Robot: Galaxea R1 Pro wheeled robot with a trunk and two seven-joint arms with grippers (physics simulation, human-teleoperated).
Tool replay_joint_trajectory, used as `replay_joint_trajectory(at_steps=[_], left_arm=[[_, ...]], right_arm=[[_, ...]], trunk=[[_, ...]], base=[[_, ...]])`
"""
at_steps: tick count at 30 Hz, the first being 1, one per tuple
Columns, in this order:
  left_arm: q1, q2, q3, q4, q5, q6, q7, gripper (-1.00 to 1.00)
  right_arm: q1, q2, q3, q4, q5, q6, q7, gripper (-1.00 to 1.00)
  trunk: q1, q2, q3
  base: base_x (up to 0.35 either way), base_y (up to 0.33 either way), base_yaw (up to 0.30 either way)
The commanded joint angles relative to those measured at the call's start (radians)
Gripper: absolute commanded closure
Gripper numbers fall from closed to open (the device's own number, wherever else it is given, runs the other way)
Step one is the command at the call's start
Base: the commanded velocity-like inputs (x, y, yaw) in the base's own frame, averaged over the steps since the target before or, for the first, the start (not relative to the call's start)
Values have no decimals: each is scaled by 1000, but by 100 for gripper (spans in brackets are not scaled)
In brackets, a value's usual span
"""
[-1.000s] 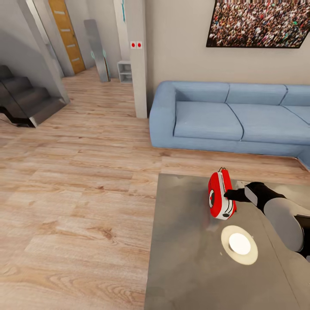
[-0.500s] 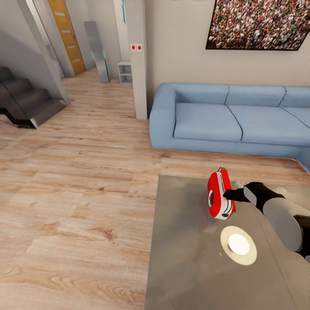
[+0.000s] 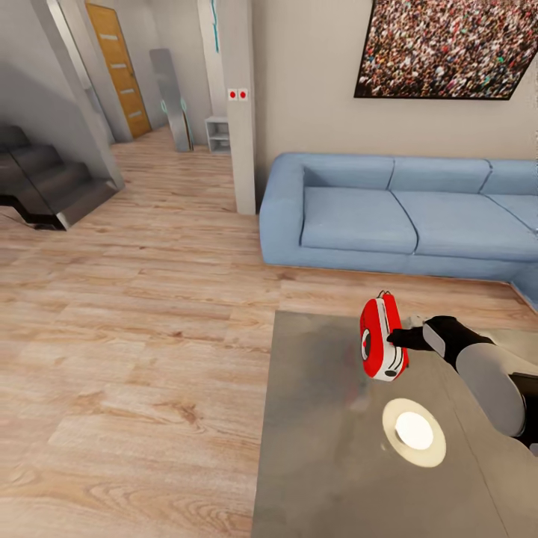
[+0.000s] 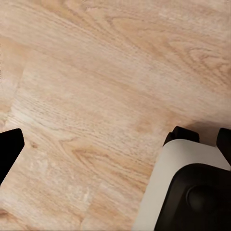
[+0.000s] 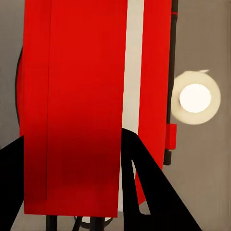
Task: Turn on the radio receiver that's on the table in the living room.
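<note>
The right gripper [image 3: 394, 338], its fingers around the radio receiver [image 3: 382, 340], holds it above the table [image 3: 321, 448].

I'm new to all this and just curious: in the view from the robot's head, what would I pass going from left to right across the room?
Dark staircase → wooden door → pillar with two red switches → blue sofa, with the crowd picture above it.

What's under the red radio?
The grey table is under the radio. The right gripper is holding the radio, so part of it is hidden.
</note>
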Motion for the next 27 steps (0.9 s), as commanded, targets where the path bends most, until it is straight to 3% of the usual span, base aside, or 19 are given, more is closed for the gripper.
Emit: replay_joint_trajectory(at_steps=[1, 27], left_arm=[[0, 0, 0, 0, 0, 0, 0, -100], [0, 0, 0, 0, -3, 0, 0, -100]], right_arm=[[0, 0, -2, 0, -2, 0, 0, 100], [0, 0, -2, 0, -2, 0, -1, 100]], trunk=[[-4, 7, 5], [-104, 189, 129]], base=[[0, 0, 0], [0, 0, 0]])
